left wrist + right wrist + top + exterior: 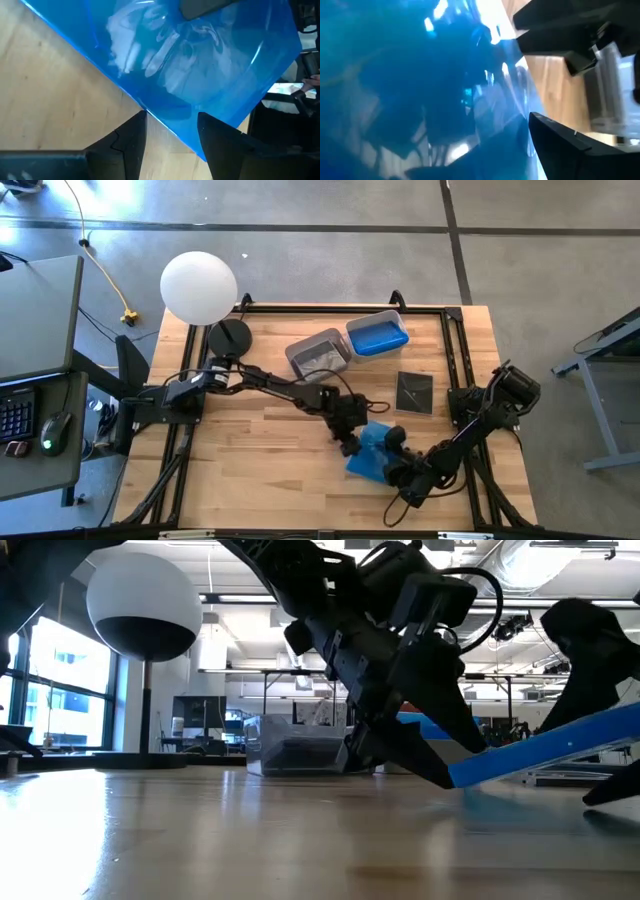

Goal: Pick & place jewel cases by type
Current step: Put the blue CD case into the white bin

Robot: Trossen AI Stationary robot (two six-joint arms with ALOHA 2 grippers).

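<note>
A blue jewel case (368, 458) is at the table's near middle, tilted: in the low view (560, 745) its left edge is low and its right side is raised. My left gripper (350, 442) is open at that low edge, with its fingertips on either side of it (170, 125). My right gripper (395, 470) comes from the right and is part open around the case, which fills its wrist view (395, 75). A black jewel case (414, 392) lies flat on the table farther back. My left gripper's open fingertips (142, 117) stand at the case's low edge (165, 117), slanting down from the table's left. In the low view one fingertip (435, 772) meets that edge (458, 776) close to the table. My right gripper has the blue case between its fingers on the raised right side. One finger (560, 145) shows beside the case's face (510, 115); the case hides the other. The case is tilted, its right side up.
A grey tub (318, 352) and a clear tub holding blue cases (377, 333) stand at the far middle. A lamp with a white globe (198, 286) stands at the far left on a black base (230, 336). Bare wood lies at the near left.
</note>
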